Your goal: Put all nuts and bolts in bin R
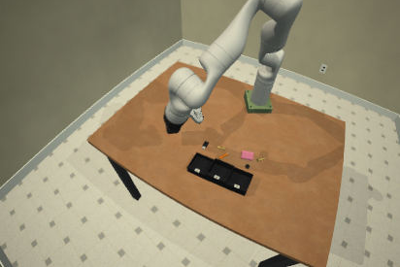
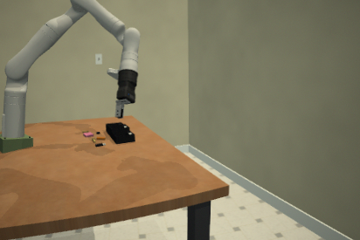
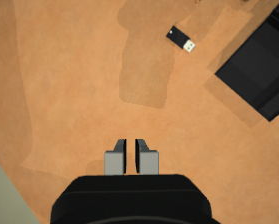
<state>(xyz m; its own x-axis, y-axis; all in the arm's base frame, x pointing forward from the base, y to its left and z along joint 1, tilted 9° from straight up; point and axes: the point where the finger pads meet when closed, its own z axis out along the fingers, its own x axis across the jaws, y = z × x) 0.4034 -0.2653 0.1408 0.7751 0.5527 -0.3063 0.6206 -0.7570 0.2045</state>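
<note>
Hovering above the table [image 1: 291,199], claw [image 3: 131,156] slightly open, holding nothing, small brass bolts [image 1: 222,148] beside black bins [image 1: 220,174]

White arm [image 1: 228,49], smooth rounded links w/ faint seam lines at joints. Black wrist section, small white block beside it. Gripper [image 3: 131,157]: black body, two grey square-ended fingers. Green square base [image 1: 266,108] under arm.

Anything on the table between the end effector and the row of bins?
Only the USB stick; otherwise bare wood between the end effector and the bins, seen best in the wrist view.
</note>
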